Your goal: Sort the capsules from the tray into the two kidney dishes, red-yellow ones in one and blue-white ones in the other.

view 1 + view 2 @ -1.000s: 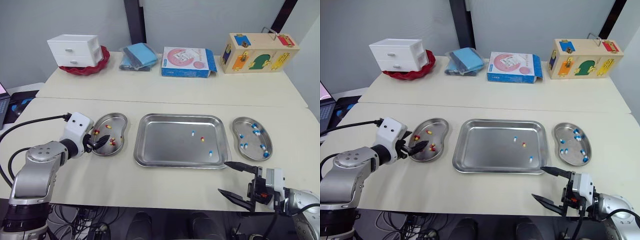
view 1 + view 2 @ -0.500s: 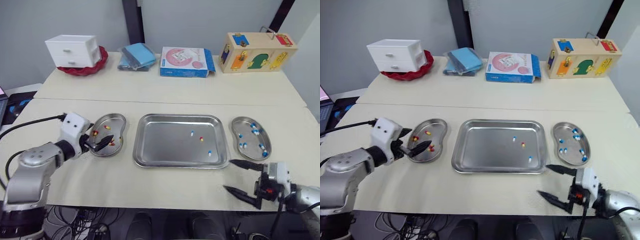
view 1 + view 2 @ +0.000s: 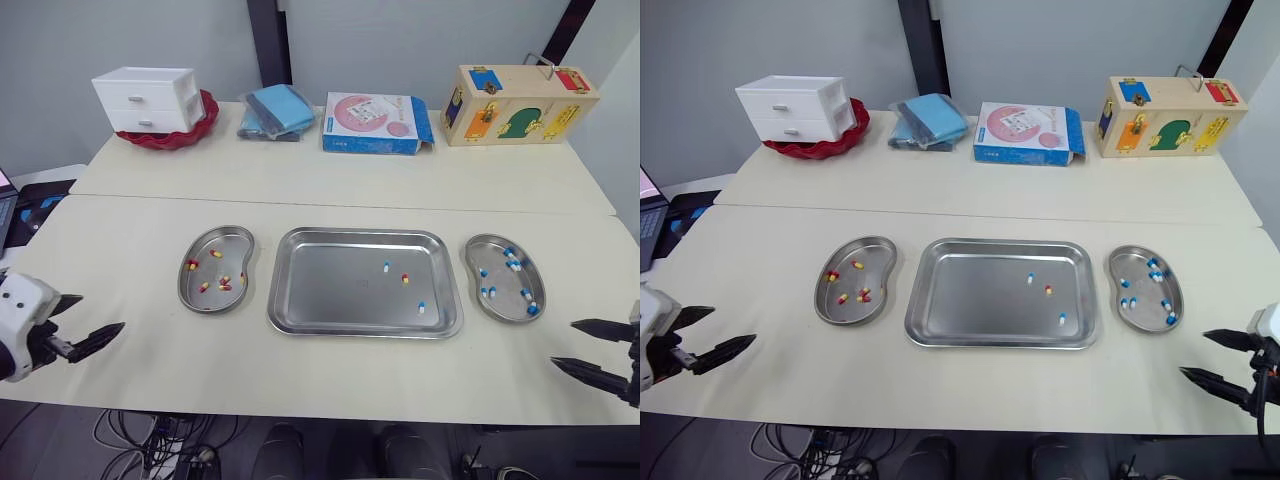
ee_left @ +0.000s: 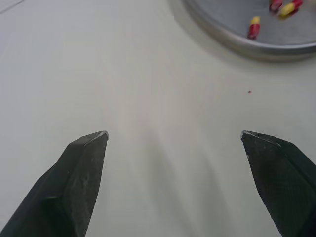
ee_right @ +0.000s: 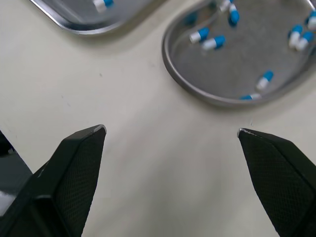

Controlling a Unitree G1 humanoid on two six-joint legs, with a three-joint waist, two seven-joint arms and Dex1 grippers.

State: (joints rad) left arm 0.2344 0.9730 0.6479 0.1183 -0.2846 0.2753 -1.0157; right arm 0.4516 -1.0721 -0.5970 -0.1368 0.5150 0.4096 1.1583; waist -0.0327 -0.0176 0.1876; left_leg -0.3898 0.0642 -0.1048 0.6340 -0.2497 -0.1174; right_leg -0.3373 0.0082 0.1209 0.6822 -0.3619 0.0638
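Note:
The steel tray [image 3: 310, 300] lies mid-table with two blue-white capsules [image 3: 386, 267] [image 3: 421, 307] and one red-yellow capsule [image 3: 405, 279] in it. The left kidney dish [image 3: 234, 234] holds several red-yellow capsules [image 3: 224, 285]. The right kidney dish [image 3: 471, 262] holds several blue-white capsules [image 3: 512, 264]. My left gripper [image 3: 100, 312] is open and empty over the table's front left corner, well clear of the left dish [image 4: 256, 47]. My right gripper [image 3: 563, 343] is open and empty at the front right, just short of the right dish [image 5: 197, 81].
Along the back stand a white drawer box [image 3: 148, 98] in a red bowl, folded blue cloths [image 3: 277, 110], a pink and blue carton [image 3: 375, 123] and a wooden latch box [image 3: 518, 103]. A seam [image 3: 340, 203] splits the two tables.
My left gripper has drawn back from the left dish to the front left corner. My right gripper has moved right, away from the tray's front corner. Both stay open.

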